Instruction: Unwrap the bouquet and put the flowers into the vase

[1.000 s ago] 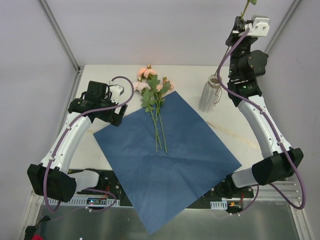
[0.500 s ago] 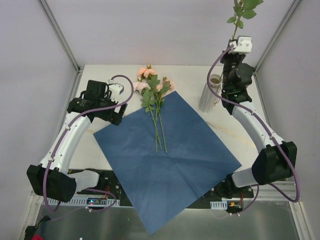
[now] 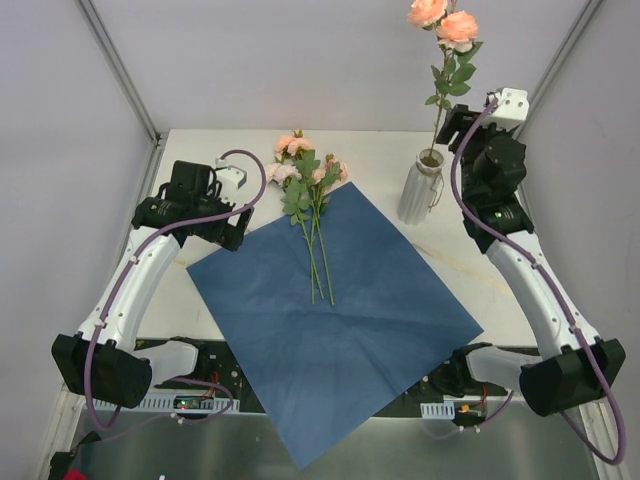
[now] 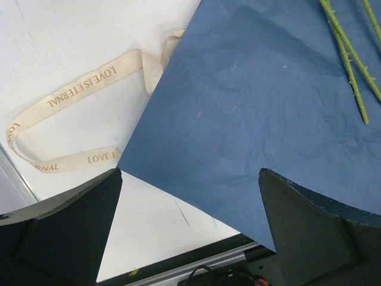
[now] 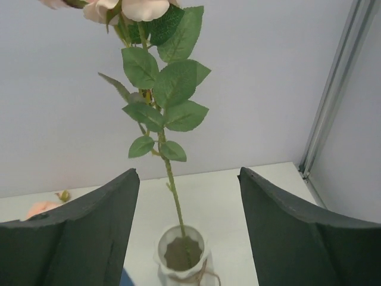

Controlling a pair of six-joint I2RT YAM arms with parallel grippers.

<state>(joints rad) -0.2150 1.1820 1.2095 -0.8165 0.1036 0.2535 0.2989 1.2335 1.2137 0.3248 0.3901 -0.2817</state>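
Observation:
The bouquet lies undone: the blue paper [image 3: 340, 320] is spread flat, with several flowers [image 3: 312, 185] resting on its far corner, stems pointing toward me. One rose [image 3: 440, 60] stands upright with its stem in the whitish ribbed vase [image 3: 418, 192]. In the right wrist view that stem [image 5: 172, 190] rises from the vase's mouth [image 5: 181, 256] between the fingers without touching them. My right gripper [image 3: 462, 125] [image 5: 188, 173] is open just above the vase. My left gripper [image 3: 233, 232] [image 4: 190, 173] hangs wide open over the paper's left corner [image 4: 268, 107], holding nothing.
The cream ribbon [image 4: 89, 83] printed with gold words lies loose on the white table, left of the paper. Three bare stems cross the paper's upper right. Frame posts [image 3: 120, 70] and grey walls enclose the table. The paper overhangs the near edge.
My right gripper has opened and let go of the rose, whose stem has dropped into the vase, and the wrist has moved down. The left arm has stayed still.

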